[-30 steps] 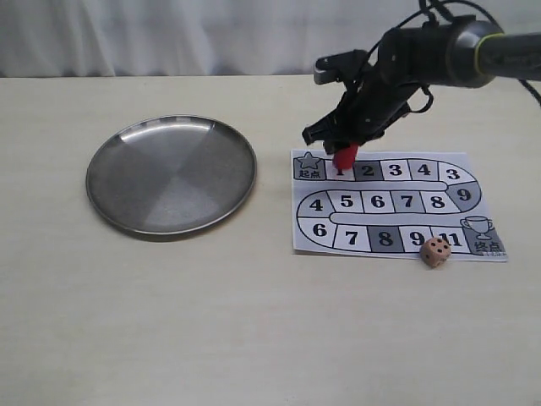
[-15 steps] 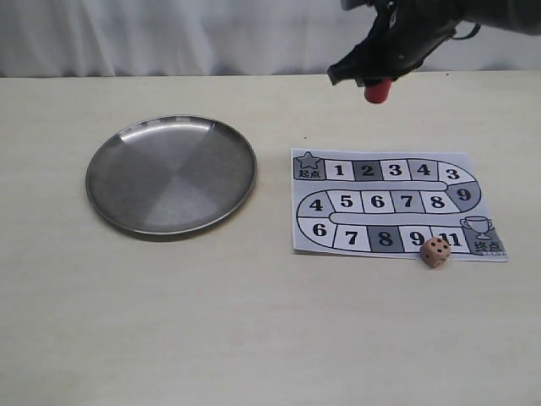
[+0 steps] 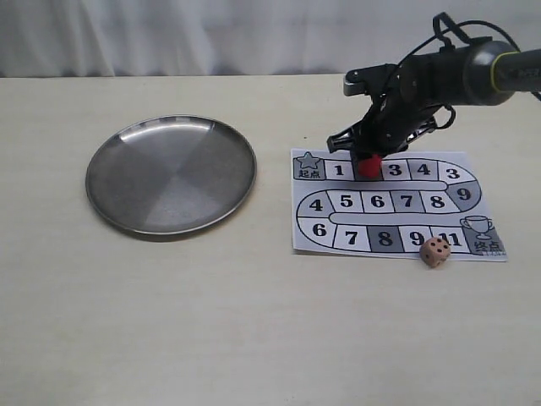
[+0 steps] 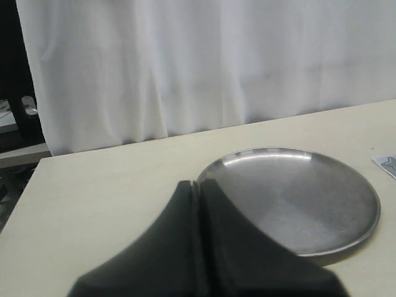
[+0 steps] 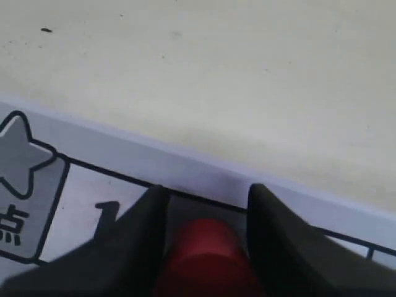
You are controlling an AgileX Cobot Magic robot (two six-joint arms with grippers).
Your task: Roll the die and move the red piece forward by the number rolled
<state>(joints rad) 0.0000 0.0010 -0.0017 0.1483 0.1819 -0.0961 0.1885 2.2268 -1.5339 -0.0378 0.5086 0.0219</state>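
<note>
The red piece (image 3: pixel 368 166) stands at the dark square marked 2 on the paper board (image 3: pixel 297 238). My right gripper (image 3: pixel 368 158) is shut on it from above, reaching in from the right. In the right wrist view the red piece (image 5: pixel 207 247) fills the gap between the two black fingers of the right gripper (image 5: pixel 207 193), over the board's top edge. The die (image 3: pixel 436 251) lies at the board's front right corner, beside square 11. My left gripper (image 4: pixel 198 184) is shut on nothing and does not show in the exterior view.
A round steel plate (image 3: pixel 169 173) lies left of the board, with nothing in it; the left wrist view shows the plate (image 4: pixel 297 198) just beyond the left fingertips. A white curtain backs the table.
The right gripper lifted the red piece from square 1 high above the board's far edge, then lowered it to square 2. The die and plate have not moved.
</note>
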